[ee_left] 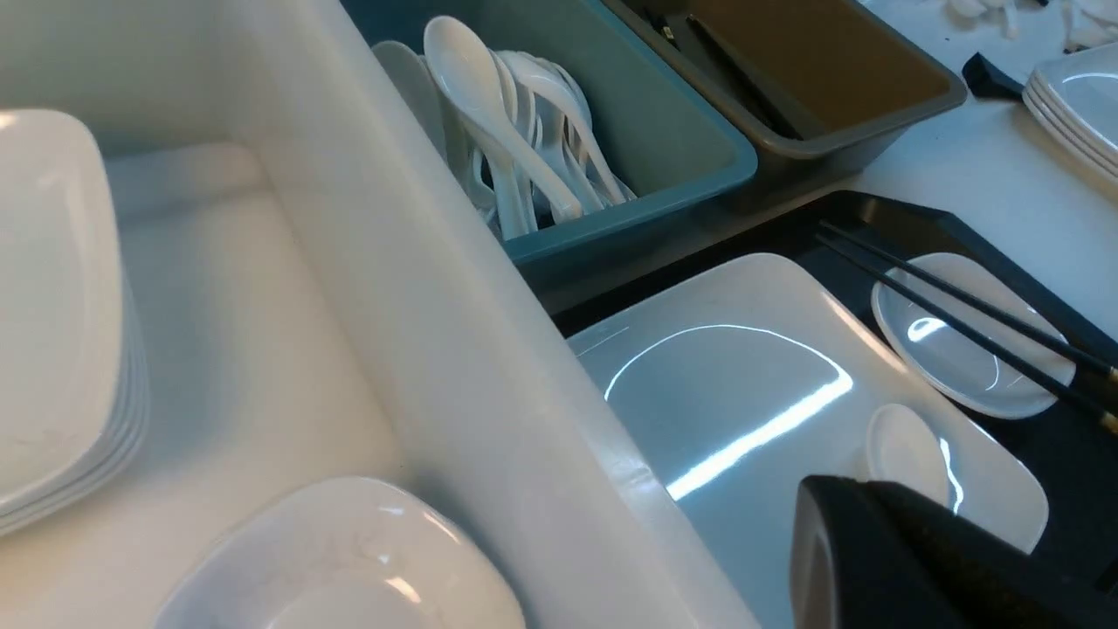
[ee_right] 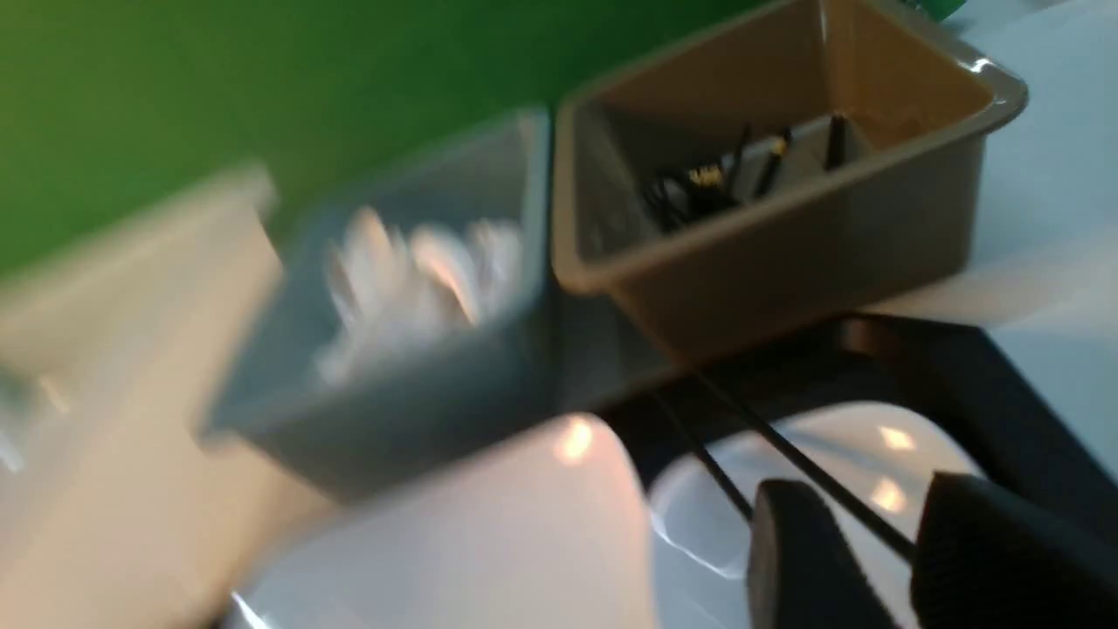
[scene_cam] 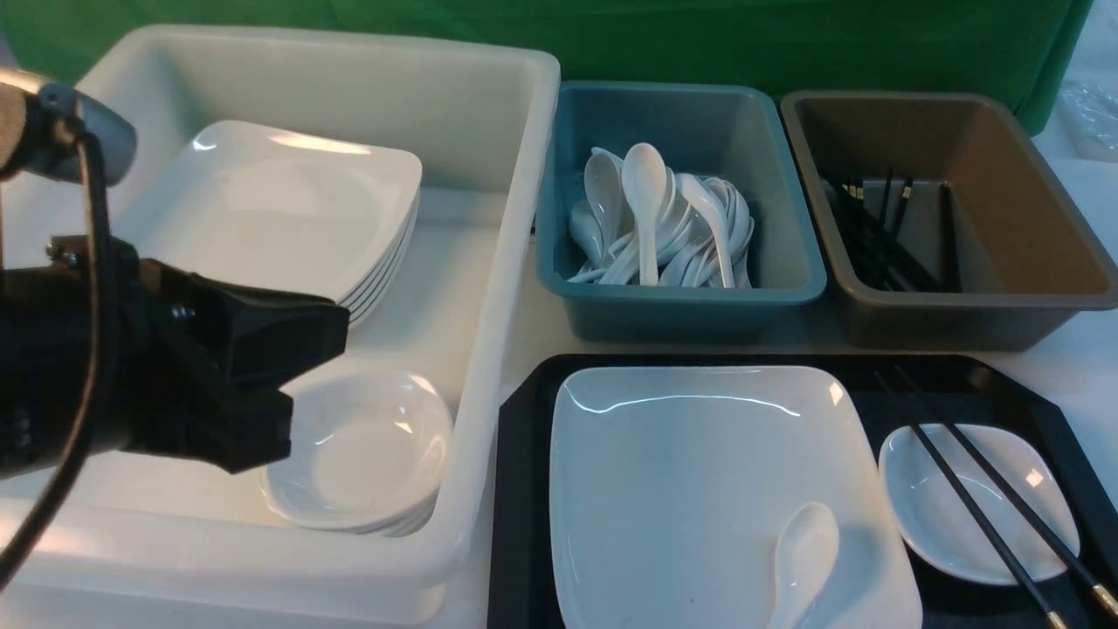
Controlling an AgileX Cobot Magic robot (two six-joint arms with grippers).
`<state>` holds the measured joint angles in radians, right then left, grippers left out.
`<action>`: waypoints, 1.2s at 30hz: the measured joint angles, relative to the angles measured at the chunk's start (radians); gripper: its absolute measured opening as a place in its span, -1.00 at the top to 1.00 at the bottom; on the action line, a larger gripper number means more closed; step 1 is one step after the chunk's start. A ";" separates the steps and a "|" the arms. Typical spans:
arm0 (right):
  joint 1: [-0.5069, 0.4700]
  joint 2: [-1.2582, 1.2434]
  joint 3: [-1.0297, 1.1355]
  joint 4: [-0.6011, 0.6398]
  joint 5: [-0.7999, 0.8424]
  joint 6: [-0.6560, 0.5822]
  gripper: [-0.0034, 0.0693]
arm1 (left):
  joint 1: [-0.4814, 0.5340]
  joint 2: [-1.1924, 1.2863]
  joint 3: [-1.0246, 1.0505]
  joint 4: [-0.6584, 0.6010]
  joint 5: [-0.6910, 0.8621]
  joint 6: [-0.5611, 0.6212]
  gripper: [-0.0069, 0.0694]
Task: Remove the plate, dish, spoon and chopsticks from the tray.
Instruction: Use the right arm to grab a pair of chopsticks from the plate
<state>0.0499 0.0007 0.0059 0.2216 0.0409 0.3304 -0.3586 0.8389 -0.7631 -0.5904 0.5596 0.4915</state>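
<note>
The black tray (scene_cam: 522, 489) holds the white square plate (scene_cam: 699, 472), and the spoon (scene_cam: 799, 559) lies on the plate's near right part. To the plate's right sits the small dish (scene_cam: 926, 524), with the black chopsticks (scene_cam: 978, 515) laid across it. My left gripper (scene_cam: 332, 336) hovers shut and empty over the white bin, left of the tray. In the left wrist view its tip (ee_left: 838, 498) covers part of the spoon (ee_left: 904, 445). The right gripper (ee_right: 873, 515) shows only in its wrist view, open above the dish (ee_right: 838, 428), one of the chopsticks (ee_right: 786, 450) running between its fingers.
A big white bin (scene_cam: 515, 218) on the left holds a stack of square plates (scene_cam: 279, 210) and stacked small dishes (scene_cam: 367, 454). Behind the tray stand a teal bin (scene_cam: 681, 297) of spoons and a brown bin (scene_cam: 978, 306) of chopsticks. More plates (ee_left: 1079, 96) sit far right.
</note>
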 joint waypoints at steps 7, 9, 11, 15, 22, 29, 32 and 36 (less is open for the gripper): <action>0.042 0.038 -0.066 0.013 0.058 0.064 0.46 | 0.000 0.000 0.000 0.017 -0.034 0.015 0.78; 0.087 0.126 -0.173 0.011 0.155 -0.035 0.52 | 0.000 0.003 0.000 0.026 -0.038 0.015 0.78; 0.137 0.275 -0.320 -0.006 0.282 -0.143 0.54 | -0.002 0.004 0.000 0.027 -0.038 0.020 0.78; 0.197 0.624 -0.594 -0.096 0.566 -0.255 0.54 | -0.024 0.000 0.000 0.027 -0.031 0.044 0.78; 0.202 1.056 -0.833 -0.168 0.759 -0.401 0.46 | -0.122 -0.058 0.000 0.029 0.045 0.113 0.78; 0.154 1.389 -0.958 -0.254 0.825 -0.445 -0.24 | -0.165 -0.186 0.000 0.042 0.088 0.116 0.78; 0.130 1.462 -0.964 -0.261 0.807 -0.452 -0.58 | -0.165 -0.214 0.000 0.068 0.105 0.117 0.78; 0.102 1.540 -0.969 -0.265 0.762 -0.455 -0.89 | -0.169 -0.233 0.000 0.090 0.130 0.119 0.78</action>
<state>0.1516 1.5408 -0.9626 -0.0437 0.8026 -0.1242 -0.5281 0.6060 -0.7634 -0.5006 0.6891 0.6101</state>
